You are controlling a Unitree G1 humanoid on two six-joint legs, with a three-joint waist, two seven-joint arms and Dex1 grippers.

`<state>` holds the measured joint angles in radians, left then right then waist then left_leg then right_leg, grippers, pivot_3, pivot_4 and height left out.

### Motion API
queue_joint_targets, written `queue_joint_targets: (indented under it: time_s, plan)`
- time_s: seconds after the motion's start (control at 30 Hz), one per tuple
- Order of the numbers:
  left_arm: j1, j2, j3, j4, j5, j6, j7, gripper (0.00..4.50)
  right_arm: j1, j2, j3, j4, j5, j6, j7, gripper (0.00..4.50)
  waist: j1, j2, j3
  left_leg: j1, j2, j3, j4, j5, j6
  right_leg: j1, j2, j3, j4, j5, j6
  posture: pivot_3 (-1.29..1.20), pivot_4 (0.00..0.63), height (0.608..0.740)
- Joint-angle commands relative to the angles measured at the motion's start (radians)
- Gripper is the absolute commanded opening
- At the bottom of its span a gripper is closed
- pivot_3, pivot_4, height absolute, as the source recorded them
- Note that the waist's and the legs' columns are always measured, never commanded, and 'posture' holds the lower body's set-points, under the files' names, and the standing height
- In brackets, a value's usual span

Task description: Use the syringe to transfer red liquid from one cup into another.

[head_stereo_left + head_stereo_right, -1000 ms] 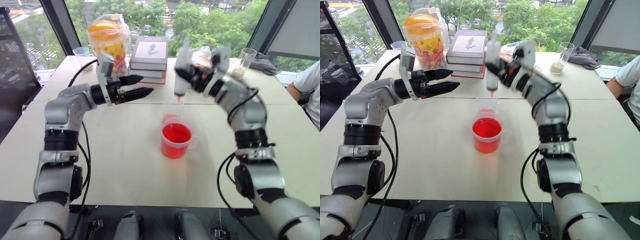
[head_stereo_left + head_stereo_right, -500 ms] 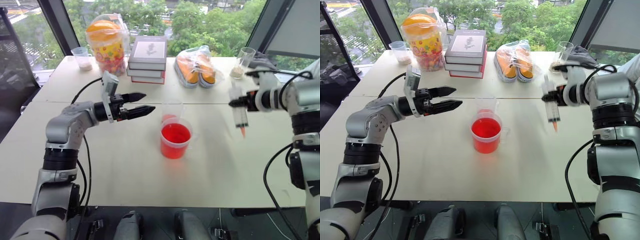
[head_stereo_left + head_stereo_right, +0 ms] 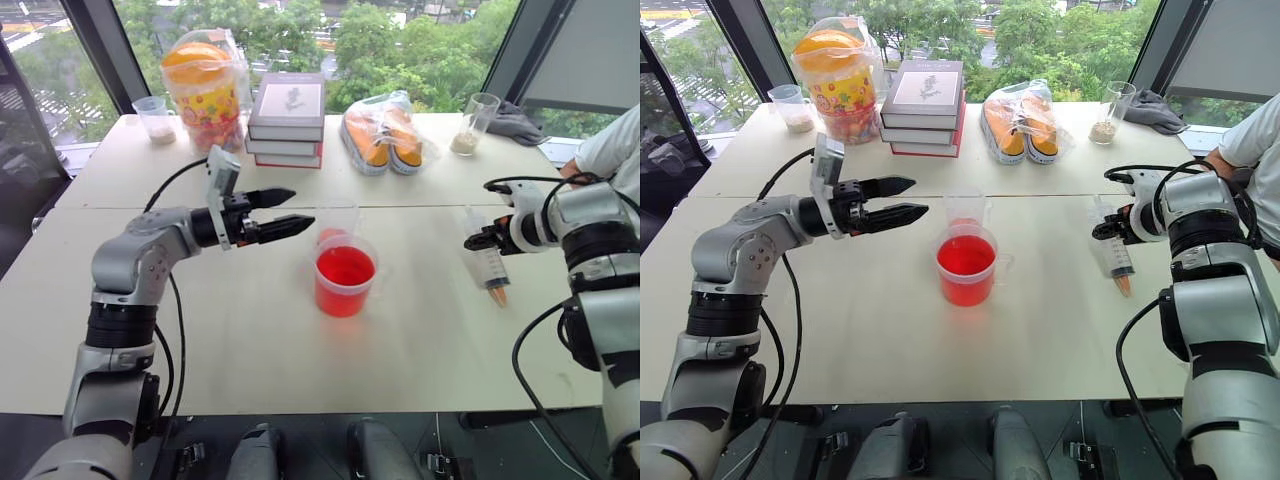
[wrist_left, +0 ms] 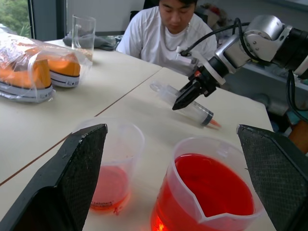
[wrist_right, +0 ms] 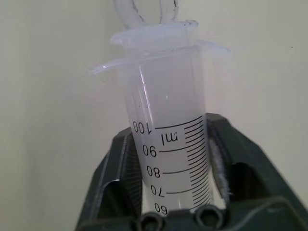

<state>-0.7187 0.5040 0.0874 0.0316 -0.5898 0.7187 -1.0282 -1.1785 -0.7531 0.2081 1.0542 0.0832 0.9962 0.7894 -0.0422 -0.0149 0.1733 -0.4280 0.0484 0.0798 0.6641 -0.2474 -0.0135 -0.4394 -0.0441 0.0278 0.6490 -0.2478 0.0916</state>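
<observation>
Presently, item 1: syringe (image 3: 1112, 252), lying on the bench (image 3: 890, 340) at the robot's right, orange tip toward the robot, well apart from both cups. Right gripper (image 3: 484, 238) straddles its barrel, fingers slackened, grip doubtful. Left gripper (image 3: 293, 210) hangs wide, empty, near the cups. Item 2: red-filled cup (image 3: 966, 265), slimmer cup (image 3: 967, 209) touching behind it, faint red at its bottom. Advice: open fully and lift straight off, so the barrel neither rolls nor drags.

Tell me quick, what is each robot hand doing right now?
Left gripper: open, holding nothing.
Right gripper: fingers on either side of the syringe lying on the table; gripping or letting go, cannot tell.
</observation>
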Motion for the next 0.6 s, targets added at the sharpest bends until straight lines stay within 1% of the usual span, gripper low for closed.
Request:
queue_joint_targets:
  time_s: [0.03,0.07,0.13,0.17,0.23,0.3,0.43,0.5,0.6]
  plan:
    - [0.001,0.018,-0.004,-0.042,-0.013,0.003,0.003,4.50,-0.032,-0.019,-0.060,-0.005,0.004,0.000,0.006,4.32,0.000,0.000,0.000,0.000,0.000,0.000,0.000,0.000,0.000,0.000,0.000,0.000,0.000,0.000,0.000,0.00,0.150,0.740]
    - [0.003,0.021,-0.003,-0.045,-0.015,0.005,0.003,4.50,-0.034,-0.025,-0.072,-0.017,0.008,0.008,0.010,4.42,0.000,0.000,0.000,0.000,0.000,0.000,0.000,0.000,0.000,0.000,0.000,0.000,0.000,0.000,0.000,0.00,0.150,0.740]
    - [0.005,0.027,-0.003,-0.048,-0.017,0.009,0.003,4.50,-0.028,-0.041,-0.093,-0.057,0.010,0.020,0.011,4.42,0.000,0.000,0.000,0.000,0.000,0.000,0.000,0.000,0.000,0.000,0.000,0.000,0.000,0.000,0.000,0.00,0.150,0.740]
    - [0.004,0.032,-0.002,-0.049,-0.017,0.012,0.003,4.50,-0.022,-0.057,-0.112,-0.111,0.025,0.053,0.024,4.42,0.000,0.000,0.000,0.000,0.000,0.000,0.000,0.000,0.000,0.000,0.000,0.000,0.000,0.000,0.000,0.00,0.150,0.740]
    - [0.004,0.047,0.004,-0.054,-0.020,0.022,0.003,4.50,0.043,-0.109,-0.163,-0.355,0.082,0.143,0.057,4.42,0.001,0.001,0.001,0.000,0.000,0.000,0.000,0.000,0.000,0.000,0.000,0.000,0.000,0.000,0.000,0.00,0.150,0.740]
    - [0.005,0.060,0.010,-0.057,-0.025,0.031,0.006,4.50,0.116,-0.137,-0.217,-0.568,0.140,0.224,0.068,4.42,0.004,0.001,0.000,0.000,0.000,-0.001,-0.001,0.000,0.000,-0.001,0.000,0.000,0.000,0.000,0.000,0.00,0.150,0.740]
    - [0.016,0.085,0.022,-0.073,-0.044,0.059,0.015,4.50,0.330,-0.158,-0.394,-1.079,0.316,0.374,0.098,4.42,0.007,0.000,0.000,0.000,0.000,-0.002,-0.002,0.000,0.000,0.000,0.000,-0.001,-0.001,0.000,0.000,0.00,0.150,0.740]
    - [0.024,0.100,0.024,-0.079,-0.048,0.071,0.015,4.50,0.434,-0.150,-0.481,-1.271,0.382,0.365,0.107,4.42,0.008,0.000,0.000,0.000,0.000,-0.002,-0.001,0.000,0.000,0.000,0.000,-0.001,0.000,0.000,0.000,0.00,0.150,0.740]
    - [0.035,0.114,0.029,-0.092,-0.061,0.084,0.016,4.50,0.542,-0.129,-0.602,-1.447,0.487,0.406,0.117,4.42,0.008,0.000,0.000,0.000,0.000,-0.002,0.000,0.000,0.000,0.001,-0.001,-0.001,0.000,0.000,0.000,0.00,0.150,0.740]
